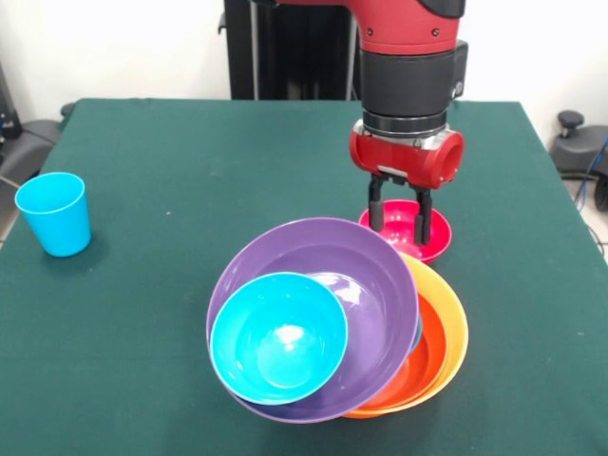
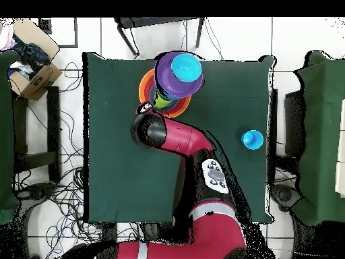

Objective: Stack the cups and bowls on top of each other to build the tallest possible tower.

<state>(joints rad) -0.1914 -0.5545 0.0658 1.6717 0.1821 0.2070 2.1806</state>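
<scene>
The tower stands near the table's front: a big orange bowl at the bottom, a red-orange bowl in it, then a tilted purple bowl with a blue bowl inside. In the overhead view the tower shows something lime green under the purple bowl. Just behind it sits a small pink-red bowl. My gripper hangs open with both fingers above this bowl. A light blue cup stands upright far to the left, also seen as the cup from overhead.
The green table ends close in front of the tower. Off the table there is a cardboard box and dark chairs along the sides. My arm stretches across the table's middle.
</scene>
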